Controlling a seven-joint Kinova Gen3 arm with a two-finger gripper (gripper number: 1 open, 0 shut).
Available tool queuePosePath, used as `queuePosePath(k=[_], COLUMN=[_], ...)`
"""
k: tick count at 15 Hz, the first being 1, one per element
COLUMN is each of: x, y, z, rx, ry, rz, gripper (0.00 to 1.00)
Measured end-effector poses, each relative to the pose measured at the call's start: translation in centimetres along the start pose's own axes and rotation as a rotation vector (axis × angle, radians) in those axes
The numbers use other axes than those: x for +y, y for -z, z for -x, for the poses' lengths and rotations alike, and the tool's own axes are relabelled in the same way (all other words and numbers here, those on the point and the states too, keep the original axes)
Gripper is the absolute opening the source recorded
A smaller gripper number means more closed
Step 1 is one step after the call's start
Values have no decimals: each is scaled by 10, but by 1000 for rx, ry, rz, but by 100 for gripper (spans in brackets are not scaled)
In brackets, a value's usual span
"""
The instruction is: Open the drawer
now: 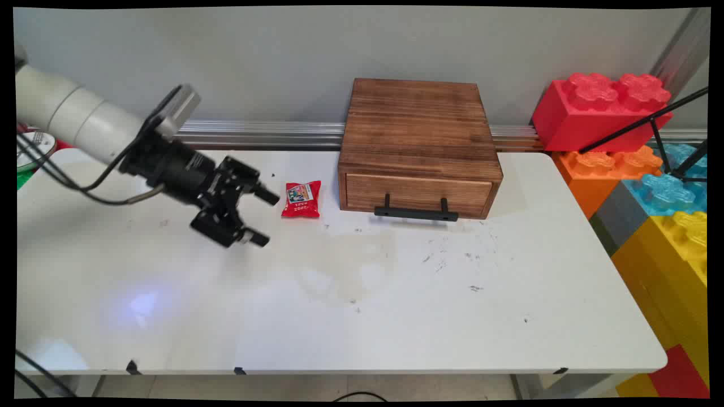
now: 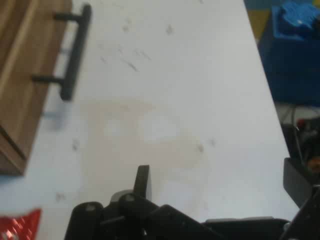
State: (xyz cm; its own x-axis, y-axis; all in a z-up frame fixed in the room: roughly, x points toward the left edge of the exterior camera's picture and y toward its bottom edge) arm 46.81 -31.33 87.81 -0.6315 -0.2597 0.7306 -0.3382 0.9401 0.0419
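My black gripper (image 1: 266, 219) hangs open just above the table's left half, pointing right, with nothing between its fingers. A small red snack packet (image 1: 301, 199) lies flat on the table just right of the upper fingertip (image 1: 272, 198), apart from it. In the hand view the gripper (image 2: 220, 182) spreads wide over bare table, and a corner of the red packet (image 2: 21, 224) shows at the bottom left. A wooden drawer box (image 1: 419, 148) with a black bar handle (image 1: 416, 213) stands right of the packet, drawer shut; its front and handle (image 2: 72, 52) fill the hand view's upper left.
Large toy bricks, red (image 1: 600, 110), orange (image 1: 608, 167), blue (image 1: 667, 189) and yellow (image 1: 673, 254), are stacked past the table's right edge. A black tripod leg (image 1: 650, 118) crosses them. Small dark scuffs (image 1: 447, 257) mark the white table (image 1: 396, 316).
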Motion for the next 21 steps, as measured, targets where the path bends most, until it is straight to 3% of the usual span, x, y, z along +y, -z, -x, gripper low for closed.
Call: queuePosePath(k=[4, 9, 14, 21], x=[-11, -31, -51, -71], y=[-11, -46, -95, -163], z=[-42, -93, -121, -137], rx=[6, -27, -88, -172], ry=[-5, -25, -42, -92], rz=[-50, -114, -148, -150], gripper=[100, 100, 100, 100])
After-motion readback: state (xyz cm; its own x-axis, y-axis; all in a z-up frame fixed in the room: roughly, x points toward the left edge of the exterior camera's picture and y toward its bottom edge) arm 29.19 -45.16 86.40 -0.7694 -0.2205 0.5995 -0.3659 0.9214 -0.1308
